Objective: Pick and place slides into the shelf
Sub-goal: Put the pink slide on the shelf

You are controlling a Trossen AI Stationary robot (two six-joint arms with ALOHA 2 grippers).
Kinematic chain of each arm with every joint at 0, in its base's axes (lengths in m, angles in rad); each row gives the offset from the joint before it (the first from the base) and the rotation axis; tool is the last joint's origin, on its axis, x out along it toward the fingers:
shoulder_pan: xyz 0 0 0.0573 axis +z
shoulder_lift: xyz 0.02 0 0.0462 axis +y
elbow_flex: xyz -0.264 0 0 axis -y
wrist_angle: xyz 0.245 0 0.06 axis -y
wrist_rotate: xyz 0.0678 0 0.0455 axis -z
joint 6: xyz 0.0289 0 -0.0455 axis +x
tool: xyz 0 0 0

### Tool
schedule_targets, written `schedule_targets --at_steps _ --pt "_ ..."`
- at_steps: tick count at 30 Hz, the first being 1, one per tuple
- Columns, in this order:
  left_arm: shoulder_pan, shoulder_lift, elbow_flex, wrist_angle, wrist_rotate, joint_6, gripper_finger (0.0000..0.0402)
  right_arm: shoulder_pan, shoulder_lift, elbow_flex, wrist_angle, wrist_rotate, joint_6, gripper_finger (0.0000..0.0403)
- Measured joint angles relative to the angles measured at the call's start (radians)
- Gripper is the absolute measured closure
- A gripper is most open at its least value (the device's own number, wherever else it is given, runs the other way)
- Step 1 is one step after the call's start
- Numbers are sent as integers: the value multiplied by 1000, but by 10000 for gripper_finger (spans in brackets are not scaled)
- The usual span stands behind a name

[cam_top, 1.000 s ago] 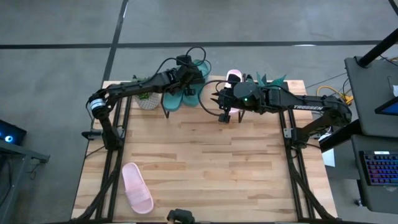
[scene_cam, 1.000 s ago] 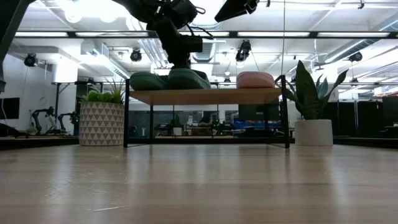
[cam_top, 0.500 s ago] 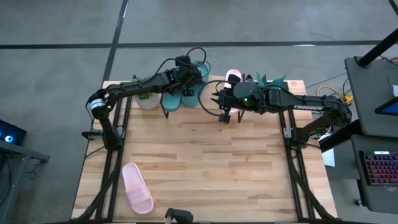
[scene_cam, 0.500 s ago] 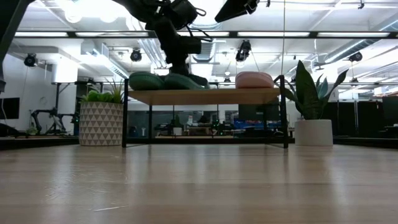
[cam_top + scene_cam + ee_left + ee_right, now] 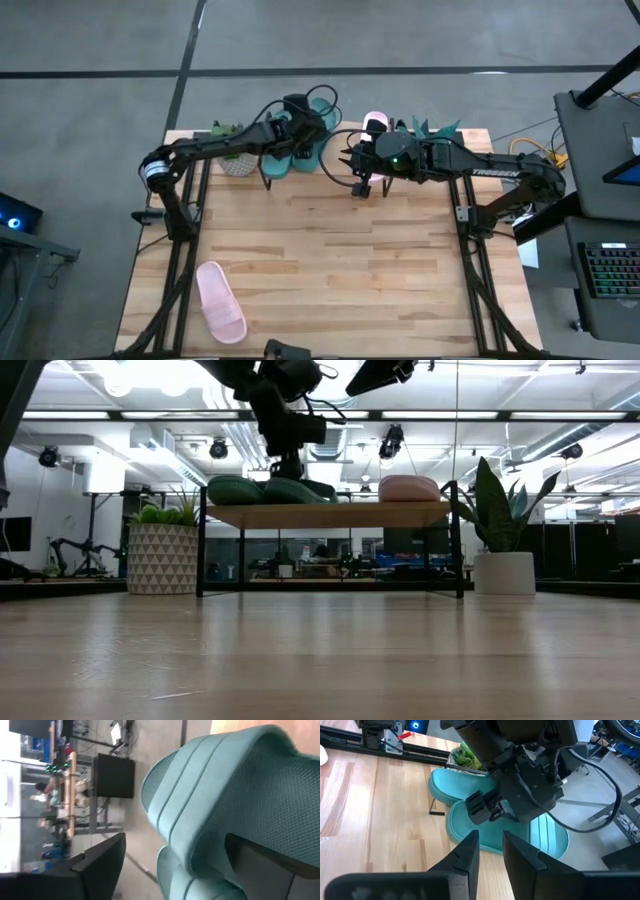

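Note:
Two teal slides [image 5: 235, 490] [image 5: 295, 490] and one pale pink slide [image 5: 408, 488] lie on the plank of the shelf [image 5: 330, 513] at the table's far edge. My left gripper [image 5: 298, 118] hovers open just above the inner teal slide [image 5: 470, 827], its fingers at either side of the ribbed strap [image 5: 215, 795]. My right gripper [image 5: 491, 840] hangs beside it, near the pink slide [image 5: 375, 122], narrowly open with nothing between its fingers. A second pink slide [image 5: 220, 302] lies sole-down at the table's near left. My left gripper comes at the inner teal slide from above, its open fingers [image 5: 265, 865] standing wide at both sides of the strap. I cannot tell whether they touch it. The slide lies flat on the shelf.
A patterned white pot with a green plant [image 5: 165, 555] stands left of the shelf, and a tall-leaved plant in a white pot [image 5: 500, 555] stands right of it. A cable loops [image 5: 335, 150] between the two grippers. The middle of the wooden table [image 5: 330, 260] is bare.
My left gripper has opened and let go of the inner teal slide. The slide, held slightly raised before, has settled flat on the shelf beside the other teal one.

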Motion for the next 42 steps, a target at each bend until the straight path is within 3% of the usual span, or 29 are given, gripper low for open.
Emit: schedule_targets --at_steps 7,12,17,22,32,37,42 --pt "-28 0 -5 -1 -32 -1 65 0 0 0 0 0 0 335" --pt "-41 7 -9 -8 43 -39 65 0 0 0 0 0 0 330" --pt "-43 7 -10 -29 50 -53 65 0 0 0 0 0 0 325" --pt "-58 6 -3 -23 144 -53 65 0 0 0 0 0 0 331" --pt "-78 -63 -3 -39 19 -34 65 0 0 0 -2 0 0 330" --pt "-112 -173 -4 -141 51 -95 65 0 -3 0 -2 0 0 328" --pt "-184 -282 -4 -372 162 -320 65 0 -5 0 -1 0 0 335"
